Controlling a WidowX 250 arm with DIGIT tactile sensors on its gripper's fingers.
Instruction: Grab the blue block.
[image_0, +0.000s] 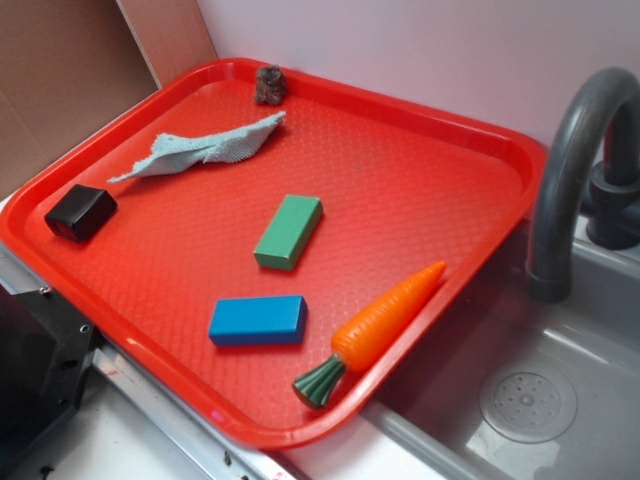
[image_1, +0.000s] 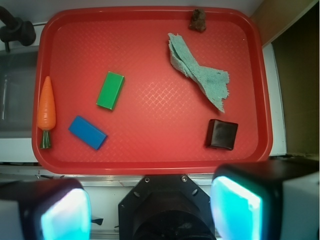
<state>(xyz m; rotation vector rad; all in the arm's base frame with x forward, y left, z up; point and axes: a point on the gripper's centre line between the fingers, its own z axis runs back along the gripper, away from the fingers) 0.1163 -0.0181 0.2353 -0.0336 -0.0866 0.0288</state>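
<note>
Wrist view is showing the whole red tray (image_1: 155, 165) from above, and the fingers (image_1: 237, 205) are sitting wide apart at the bottom of the picture, nothing between them, hanging back off the near rim over the counter (image_1: 280, 70). That high, pulled-back pose is looking like a survey stance: everything on the tray is staying in sight before any commitment.

The blue block (image_1: 87, 132) is lying flat in the near-left part of the tray as the wrist sees it, just beside the carrot (image_1: 45, 107) and close to the green block (image_1: 110, 90), touching neither. Its long axis is running diagonally here, from upper left down to lower right. In the exterior view the blue block (image_0: 258, 321) is lying with its long side nearly level across the picture, with the carrot (image_0: 385, 320) to its right.

A black box (image_1: 221, 134), a crumpled cloth (image_1: 200, 75) and a small brown lump (image_1: 198, 20) are sitting well apart on the other side, out of the way.

Judging from this, the reach is not yet begun; the fingers are going to need to swing left and turn so they are closing across the block's short width, with the carrot as the nearest thing to clip.
</note>
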